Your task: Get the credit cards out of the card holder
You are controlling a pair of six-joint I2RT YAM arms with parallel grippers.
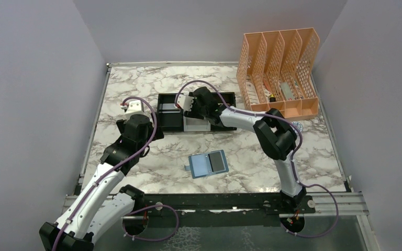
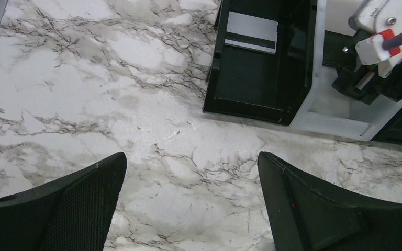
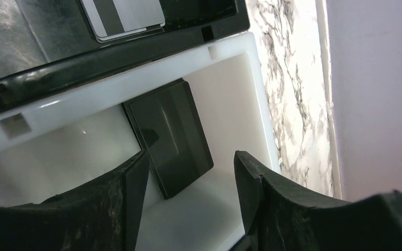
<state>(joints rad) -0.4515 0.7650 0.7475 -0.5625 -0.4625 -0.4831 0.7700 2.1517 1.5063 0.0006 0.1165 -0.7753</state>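
Observation:
The blue card holder (image 1: 201, 165) lies open on the marble table near the front, with a dark card (image 1: 218, 161) in its right panel. My right gripper (image 1: 187, 103) is open and empty over the white middle compartment of the black-and-white tray (image 1: 170, 125). In the right wrist view the gripper (image 3: 191, 157) hangs just above a black card (image 3: 170, 136) that lies in that compartment. A silvery card (image 3: 123, 15) lies in the black compartment beside it and also shows in the left wrist view (image 2: 252, 31). My left gripper (image 2: 191, 162) is open and empty over bare marble, left of the tray.
An orange mesh file organizer (image 1: 280, 73) stands at the back right. The tray (image 2: 256, 112) lies across the middle back of the table. Grey walls close in both sides. The right arm (image 2: 377, 57) shows at the top right of the left wrist view.

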